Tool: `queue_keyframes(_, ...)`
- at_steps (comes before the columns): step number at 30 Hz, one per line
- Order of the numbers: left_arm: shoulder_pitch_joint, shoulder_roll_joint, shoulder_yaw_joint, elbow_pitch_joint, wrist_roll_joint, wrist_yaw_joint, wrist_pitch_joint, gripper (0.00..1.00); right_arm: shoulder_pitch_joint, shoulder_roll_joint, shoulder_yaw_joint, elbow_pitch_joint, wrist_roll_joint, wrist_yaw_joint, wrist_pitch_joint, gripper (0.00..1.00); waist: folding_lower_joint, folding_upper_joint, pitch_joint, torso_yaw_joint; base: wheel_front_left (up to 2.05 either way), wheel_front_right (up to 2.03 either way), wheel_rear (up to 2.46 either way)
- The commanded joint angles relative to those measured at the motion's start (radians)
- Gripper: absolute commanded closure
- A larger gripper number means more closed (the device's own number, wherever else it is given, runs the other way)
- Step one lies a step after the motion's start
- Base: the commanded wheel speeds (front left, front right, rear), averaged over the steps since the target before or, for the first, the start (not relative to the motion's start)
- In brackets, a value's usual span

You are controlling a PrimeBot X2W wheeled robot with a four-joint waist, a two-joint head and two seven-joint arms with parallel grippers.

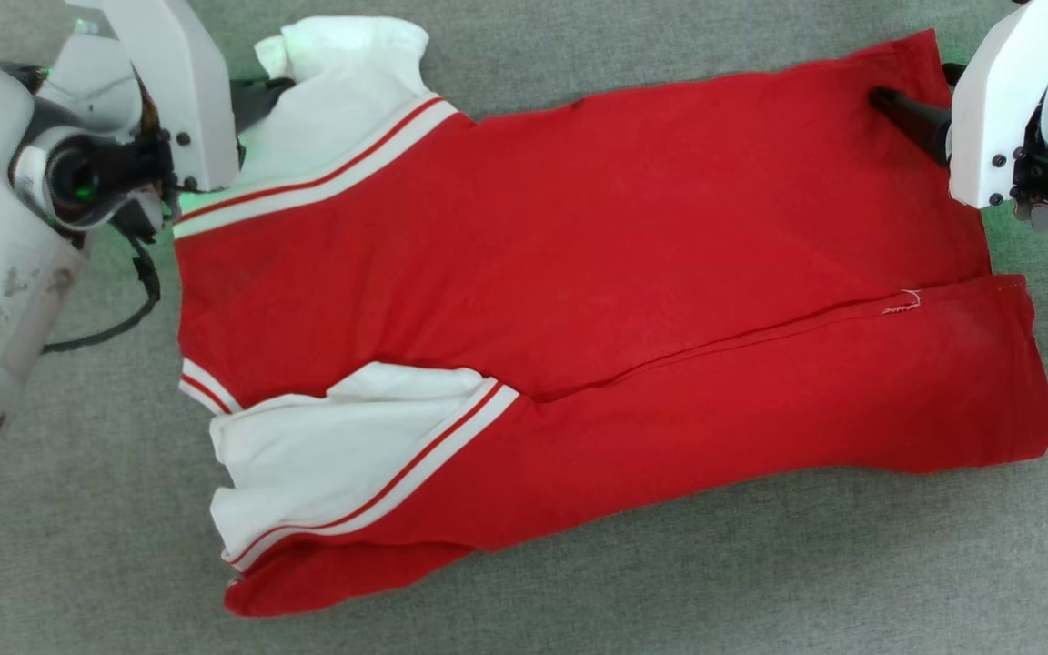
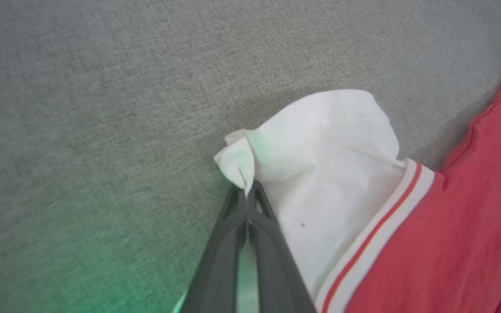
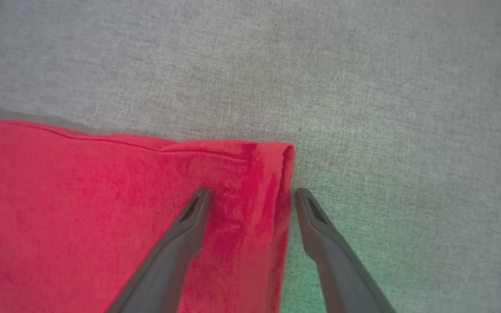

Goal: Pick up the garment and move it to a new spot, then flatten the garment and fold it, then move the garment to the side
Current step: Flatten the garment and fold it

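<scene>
We find the garment (image 1: 579, 273) spread on the grey cloth surface (image 1: 670, 582), its near part lapped over the rest. At the far edge, the left gripper (image 2: 247, 191) is clenched on a small tip of the white corner, and we judge this thin pinch could slip under a pull. The right gripper (image 3: 252, 194) stands released, one finger on the red corner, the other just beside the hem. Lifting before it closes would drag and bunch the cloth. Both arms reach in from the sides, fingers pointing inward.
</scene>
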Motion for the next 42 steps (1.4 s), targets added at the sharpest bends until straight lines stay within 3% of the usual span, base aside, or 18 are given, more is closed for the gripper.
queue_keyframes(1, 0.041, -0.005, -0.021, 0.015, 0.000, -0.004, 0.007, 1.00, 0.004, 0.004, 0.013, 0.026, 0.009, -0.001, 0.000, 0.70, 0.0000, 0.0000, -0.006, 0.006, 0.00, 0.00, 0.00)
queue_keyframes(2, 0.043, -0.008, -0.018, 0.014, -0.005, -0.005, 0.000, 1.00, 0.003, 0.006, 0.017, 0.040, 0.015, -0.001, -0.005, 1.00, 0.0000, 0.0000, -0.009, 0.008, 0.00, 0.00, 0.00)
queue_keyframes(7, 0.048, -0.012, -0.012, -0.001, -0.019, -0.006, -0.044, 1.00, 0.005, 0.003, 0.022, 0.056, 0.050, -0.001, -0.073, 1.00, 0.0000, 0.0000, -0.031, 0.016, 0.00, 0.00, 0.00)
queue_keyframes(16, 0.096, 0.032, -0.006, -0.147, -0.084, -0.007, -0.121, 1.00, 0.087, -0.081, 0.031, -0.035, 0.156, -0.001, -0.199, 1.00, 0.0000, 0.0000, -0.152, 0.064, 0.00, 0.00, 0.00)
queue_keyframes(21, 0.165, 0.112, -0.021, -0.339, -0.112, -0.007, -0.169, 1.00, 0.186, -0.174, 0.066, -0.176, 0.205, -0.001, -0.246, 1.00, 0.0000, 0.0000, -0.212, 0.092, 0.00, 0.00, 0.00)
queue_keyframes(25, 0.253, 0.211, -0.051, -0.510, -0.104, -0.007, -0.211, 1.00, 0.288, -0.276, 0.097, -0.301, 0.240, -0.001, -0.265, 1.00, 0.0000, 0.0000, -0.242, 0.113, 0.00, 0.00, 0.00)
queue_keyframes(31, 0.416, 0.324, -0.056, -0.737, -0.116, -0.007, -0.349, 1.00, 0.439, -0.407, 0.094, -0.423, 0.262, -0.001, -0.280, 1.00, 0.0000, 0.0000, -0.258, 0.136, 0.00, 0.00, 0.00)
queue_keyframes(36, 0.556, 0.388, -0.059, -0.854, -0.124, 0.008, -0.472, 1.00, 0.547, -0.450, 0.059, -0.475, 0.283, -0.001, -0.304, 1.00, 0.0000, 0.0000, -0.254, 0.145, 0.00, 0.00, 0.00)
queue_keyframes(42, 0.669, 0.408, -0.086, -0.871, -0.146, 0.018, -0.540, 1.00, 0.632, -0.466, 0.010, -0.466, 0.268, -0.001, -0.329, 1.00, 0.0000, 0.0000, -0.239, 0.152, 0.00, 0.00, 0.00)
